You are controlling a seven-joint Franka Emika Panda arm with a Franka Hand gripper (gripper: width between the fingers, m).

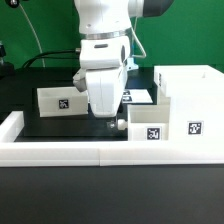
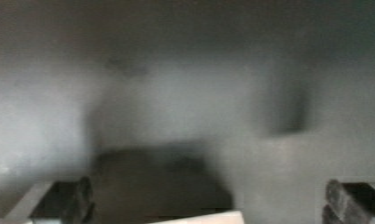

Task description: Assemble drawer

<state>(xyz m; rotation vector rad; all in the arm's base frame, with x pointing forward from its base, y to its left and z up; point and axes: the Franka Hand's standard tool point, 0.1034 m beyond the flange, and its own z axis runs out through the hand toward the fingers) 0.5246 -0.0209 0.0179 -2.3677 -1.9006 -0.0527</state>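
Drawer assembly looks barely begun: one tray sits against the housing, seemingly not pushed home. The second tray waits well apart, end effector spread.

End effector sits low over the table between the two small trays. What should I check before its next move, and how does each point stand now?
1. End effector open: ok. The wrist view shows its fingertips far apart.
2. Nothing held: cannot tell. The wrist view is blurred, with a pale edge low between the fingers.
3. Left tray, on the exterior view's left, upright with its marker showing: ok.
4. Second tray upright beside the box housing: ok. Whether they touch: cannot tell.
5. Clearance from the marker board: cannot tell. The arm hides part of it.
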